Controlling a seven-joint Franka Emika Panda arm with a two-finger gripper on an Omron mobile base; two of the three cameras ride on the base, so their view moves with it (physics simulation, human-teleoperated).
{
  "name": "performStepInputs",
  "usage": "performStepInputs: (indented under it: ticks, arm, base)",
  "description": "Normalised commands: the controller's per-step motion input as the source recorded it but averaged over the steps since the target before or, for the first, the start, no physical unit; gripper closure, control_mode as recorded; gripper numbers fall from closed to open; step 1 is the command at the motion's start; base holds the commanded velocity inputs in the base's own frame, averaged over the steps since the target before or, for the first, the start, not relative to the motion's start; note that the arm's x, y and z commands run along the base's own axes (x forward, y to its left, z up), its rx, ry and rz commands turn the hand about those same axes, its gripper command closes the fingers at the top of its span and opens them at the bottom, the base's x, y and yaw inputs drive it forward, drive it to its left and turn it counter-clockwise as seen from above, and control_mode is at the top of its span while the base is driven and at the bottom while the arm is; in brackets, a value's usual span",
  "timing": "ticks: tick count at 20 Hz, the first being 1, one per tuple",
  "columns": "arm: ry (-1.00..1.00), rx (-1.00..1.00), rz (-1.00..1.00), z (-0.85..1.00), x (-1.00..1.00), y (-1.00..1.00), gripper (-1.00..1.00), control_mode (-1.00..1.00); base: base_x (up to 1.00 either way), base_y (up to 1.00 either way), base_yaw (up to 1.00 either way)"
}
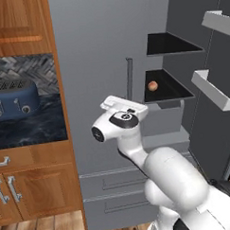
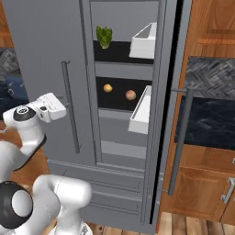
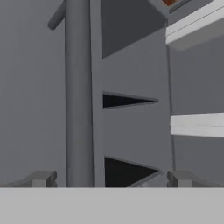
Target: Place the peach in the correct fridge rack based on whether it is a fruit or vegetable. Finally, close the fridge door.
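Observation:
The pinkish peach (image 2: 131,95) (image 1: 153,85) rests on the lower black fridge rack (image 2: 117,104) (image 1: 170,90), apart from a yellower round fruit (image 2: 108,88) to its left. On the upper rack (image 2: 117,52) stands a green leafy vegetable (image 2: 104,36). The fridge's right door (image 2: 167,114) hangs open. My gripper (image 3: 112,179) is open and holds nothing. It sits outside the fridge, in front of the closed left door and facing its vertical handle (image 3: 78,96) (image 2: 69,105). Its white hand (image 1: 122,106) (image 2: 51,107) is well short of the racks.
White bins (image 2: 140,112) (image 2: 144,39) (image 1: 213,89) hang on the inside of the open door, whose long handle (image 2: 181,133) faces outward. A blue toaster (image 1: 14,97) sits on the dark counter to the left. Wooden cabinets (image 1: 35,186) (image 2: 206,183) flank the fridge.

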Motion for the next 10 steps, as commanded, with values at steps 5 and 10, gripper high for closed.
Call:
performStepInputs:
  ticks: [5,10]
  arm:
    - [0.08,0.05,0.01,0.05,-0.88,-0.01,-1.0,-1.0]
    - [0.14,0.12,0.01,0.15,-1.0,-0.28,-1.0,-1.0]
  base:
    - [0.0,0.0,0.0]
    - [0.0,0.0,0.0]
